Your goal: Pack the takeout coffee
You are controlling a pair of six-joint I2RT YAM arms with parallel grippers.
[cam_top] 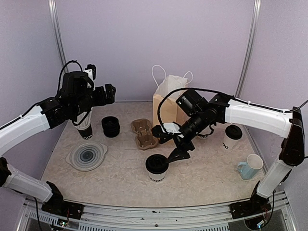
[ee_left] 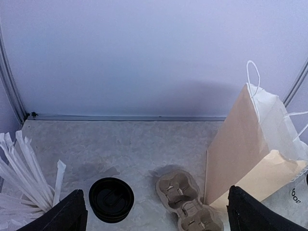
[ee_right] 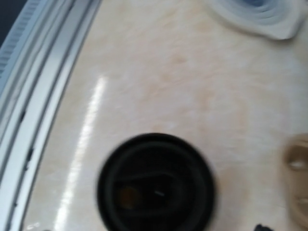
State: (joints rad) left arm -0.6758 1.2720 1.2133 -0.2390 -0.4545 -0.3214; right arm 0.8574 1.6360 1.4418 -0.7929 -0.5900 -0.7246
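Observation:
One takeout coffee (cam_top: pixel 157 168), a white paper cup with a black lid, stands at the front middle of the table. Its lid (ee_right: pixel 155 185) fills the lower part of the blurred right wrist view. My right gripper (cam_top: pixel 162 144) hovers just above and behind this cup, jaws spread wide, holding nothing. Another takeout coffee (cam_top: pixel 232 136) stands at the right, beyond my right arm. My left gripper (ee_left: pixel 156 221) is open and empty at the back left, with its dark fingers (ee_left: pixel 67 214) at the bottom corners of the left wrist view.
A brown paper bag (cam_top: pixel 168 103) with white handles stands at the back. To the left of it lie a cardboard cup carrier (cam_top: pixel 144 133) and a stack of black lids (cam_top: pixel 111 126). Under my left arm is a white cup (cam_top: pixel 85 132). Clear lids (cam_top: pixel 87 155) lie at the left, a light blue mug (cam_top: pixel 250 167) at the right. Wrapped straws (ee_left: pixel 24 173) show.

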